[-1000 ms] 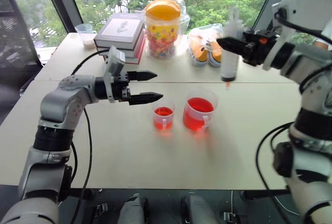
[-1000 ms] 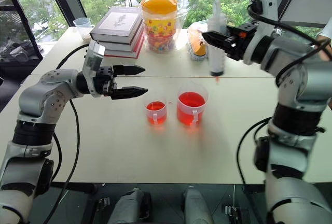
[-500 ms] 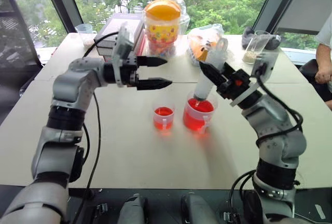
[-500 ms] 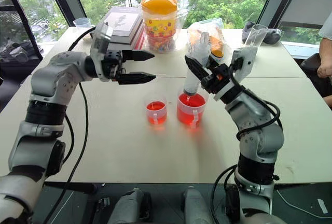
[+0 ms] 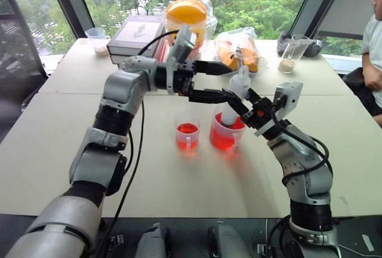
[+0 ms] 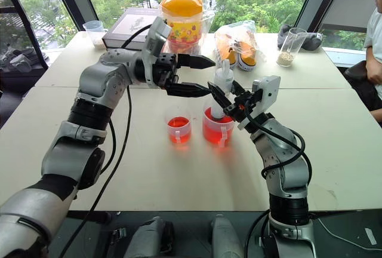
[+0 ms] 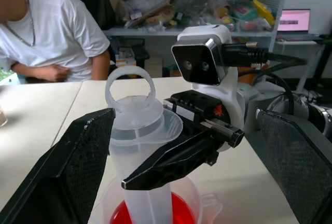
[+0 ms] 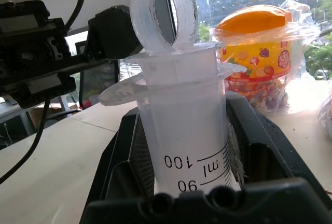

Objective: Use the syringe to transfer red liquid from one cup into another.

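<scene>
Two tools: right tool [image 6: 225, 101] clamps syringe [image 6: 219, 94]; left tool [image 6: 203, 76] spread wide.

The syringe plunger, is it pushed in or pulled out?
Pushed in: on the syringe, the plunger's ring sits directly on the barrel's flange, with no rod showing between them.

The syringe [image 8: 189, 146] barrel, at the centre of the right wrist view, carries upside-down black scale marks: "100", "90" and "ml". No other text is legible.
</scene>
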`<state>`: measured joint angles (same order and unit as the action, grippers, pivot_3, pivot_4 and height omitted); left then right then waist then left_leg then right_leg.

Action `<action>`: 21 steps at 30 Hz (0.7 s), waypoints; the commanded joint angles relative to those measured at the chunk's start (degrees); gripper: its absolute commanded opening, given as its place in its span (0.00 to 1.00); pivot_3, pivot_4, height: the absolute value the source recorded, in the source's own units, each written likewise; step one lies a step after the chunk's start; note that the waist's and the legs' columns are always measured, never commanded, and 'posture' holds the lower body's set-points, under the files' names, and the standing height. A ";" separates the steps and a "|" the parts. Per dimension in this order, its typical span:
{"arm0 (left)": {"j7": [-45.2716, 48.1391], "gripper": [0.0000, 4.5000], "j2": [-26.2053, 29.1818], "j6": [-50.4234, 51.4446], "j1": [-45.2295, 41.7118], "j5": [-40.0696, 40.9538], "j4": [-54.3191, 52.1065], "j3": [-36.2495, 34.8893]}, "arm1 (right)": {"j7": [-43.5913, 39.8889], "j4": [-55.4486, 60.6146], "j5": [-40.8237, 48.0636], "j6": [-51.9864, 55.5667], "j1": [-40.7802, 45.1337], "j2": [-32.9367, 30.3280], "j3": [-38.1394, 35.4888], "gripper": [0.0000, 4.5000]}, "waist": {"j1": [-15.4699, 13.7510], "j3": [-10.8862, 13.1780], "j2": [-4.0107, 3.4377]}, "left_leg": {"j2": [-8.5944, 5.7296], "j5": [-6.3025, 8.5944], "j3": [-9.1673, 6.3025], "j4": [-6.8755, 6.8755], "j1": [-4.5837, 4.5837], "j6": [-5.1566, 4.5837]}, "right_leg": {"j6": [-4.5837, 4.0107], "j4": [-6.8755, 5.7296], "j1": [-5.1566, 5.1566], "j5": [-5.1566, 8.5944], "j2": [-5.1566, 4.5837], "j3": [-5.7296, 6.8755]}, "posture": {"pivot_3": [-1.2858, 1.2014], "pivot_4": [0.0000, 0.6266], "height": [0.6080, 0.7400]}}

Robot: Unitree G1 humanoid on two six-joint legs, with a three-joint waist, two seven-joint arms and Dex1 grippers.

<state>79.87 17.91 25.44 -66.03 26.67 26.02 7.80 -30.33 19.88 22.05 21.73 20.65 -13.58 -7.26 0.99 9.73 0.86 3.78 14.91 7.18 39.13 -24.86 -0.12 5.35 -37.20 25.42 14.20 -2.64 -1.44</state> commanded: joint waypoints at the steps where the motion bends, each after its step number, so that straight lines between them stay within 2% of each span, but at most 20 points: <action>1: 0.90 1.00 -1.08 -0.63 -2.15 -0.22 -0.70 -0.04 | 0.45 0.88 0.30 -1.58 0.03 -0.82 0.14 0.33 | -0.06 0.00 0.00 | 0.00 0.00 0.00 0.00 0.00 0.00 | 0.00 0.00 0.00 0.00 0.00 0.00 | 0.52 0.24 1.00; 11: 0.31 1.00 -4.72 -0.11 -3.75 -1.03 2.07 0.13 | 1.02 1.04 0.36 -1.52 -0.22 -1.74 1.33 0.33 | -0.14 0.00 0.00 | 0.00 0.00 -0.01 0.00 0.00 0.00 | 0.00 0.01 -0.01 0.00 0.00 0.00 | 0.52 0.24 1.00; 14: -0.38 0.80 -5.82 -0.33 -4.77 -1.42 3.81 -0.46 | 1.14 1.22 0.31 -1.54 -0.49 -1.94 1.60 0.33 | -0.09 0.00 0.00 | -0.01 0.00 -0.01 0.01 0.00 0.00 | 0.00 0.02 -0.01 0.00 -0.01 -0.01 | 0.52 0.24 1.00; 16: -0.66 0.61 -6.40 -0.84 -5.30 -1.68 4.79 -0.61 | 1.25 1.40 0.41 -1.47 -0.63 -2.05 1.70 0.33 | -0.10 0.00 0.01 | -0.01 0.00 -0.03 0.01 0.00 -0.01 | 0.00 0.01 -0.01 0.00 0.00 0.00 | 0.52 0.24 1.00; 21: -0.73 0.01 -7.41 -1.35 -6.08 -1.92 5.62 -1.02 | 1.31 1.61 0.73 -1.24 -0.88 -2.42 1.73 0.33 | -0.02 0.00 0.01 | -0.01 0.00 -0.06 0.00 0.00 -0.01 | 0.00 0.01 -0.01 0.00 0.01 0.00 | 0.52 0.24 1.00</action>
<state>77.99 11.72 25.35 -70.03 24.20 33.11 7.29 -29.55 20.17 22.21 20.93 19.45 -15.56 -5.13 0.96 9.74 0.87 3.77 14.92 7.12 39.13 -24.86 -0.13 5.35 -37.19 25.41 14.20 -2.63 -1.44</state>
